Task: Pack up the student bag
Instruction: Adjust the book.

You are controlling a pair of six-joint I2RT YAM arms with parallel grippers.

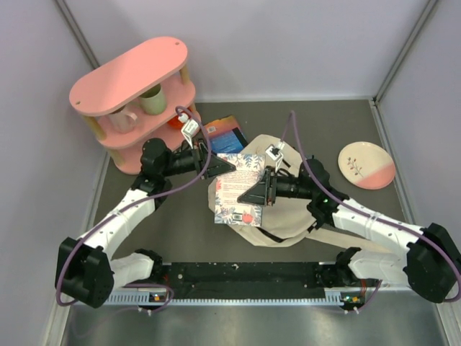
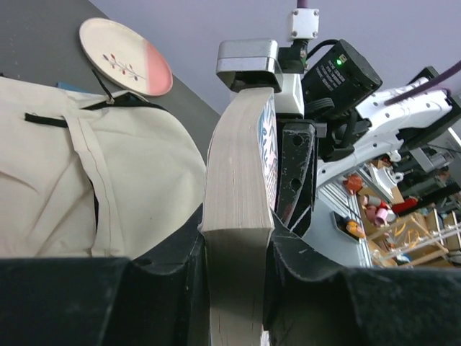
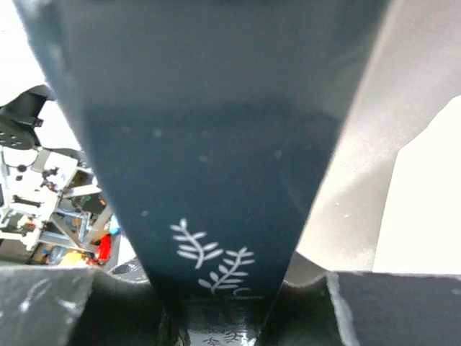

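The cream student bag [image 1: 292, 220] lies flat in the middle of the table and also fills the left of the left wrist view [image 2: 122, 180]. A thick book [image 1: 238, 193] with a floral cover hangs just above the bag's left part. My left gripper [image 1: 225, 167] is shut on its far left corner, with the black fingers [image 2: 176, 267] pressed against both covers beside the page edge [image 2: 241, 166]. My right gripper [image 1: 255, 193] is shut on the opposite side, and the dark teal spine [image 3: 209, 166] with white leaf sprigs runs up between its pads [image 3: 65, 303].
A pink three-tier shelf [image 1: 137, 76] with a green mug [image 1: 151, 99] and a pink mug [image 1: 122, 120] stands at the back left. A blue-and-orange book [image 1: 220, 134] lies behind the bag. A pink-and-white plate [image 1: 366, 164] sits at the right. Walls enclose the table.
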